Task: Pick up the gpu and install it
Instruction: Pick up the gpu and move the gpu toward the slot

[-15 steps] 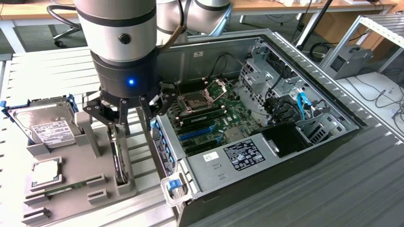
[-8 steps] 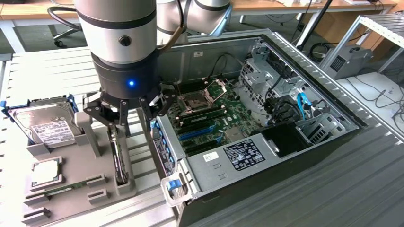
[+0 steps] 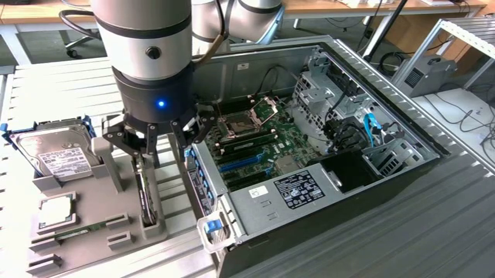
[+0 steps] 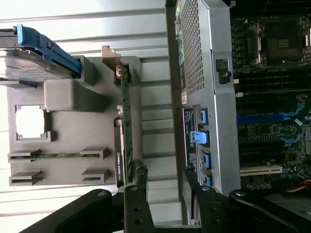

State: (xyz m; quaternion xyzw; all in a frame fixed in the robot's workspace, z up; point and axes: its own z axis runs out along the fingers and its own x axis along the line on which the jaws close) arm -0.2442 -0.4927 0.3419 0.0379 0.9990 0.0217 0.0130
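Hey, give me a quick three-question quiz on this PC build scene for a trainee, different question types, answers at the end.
1. True or false: the pincer stands open, holding nothing.
2. The gpu is: A standing on edge in the grey holder; B lying flat; C clamped in the pincer.
3. Fill in: the silver, white-labelled part in that holder is the ____.
Key: 1 true; 2 A; 3 hard drive.

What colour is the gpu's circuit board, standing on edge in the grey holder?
Green; the gpu board edge shows best in the wrist view.
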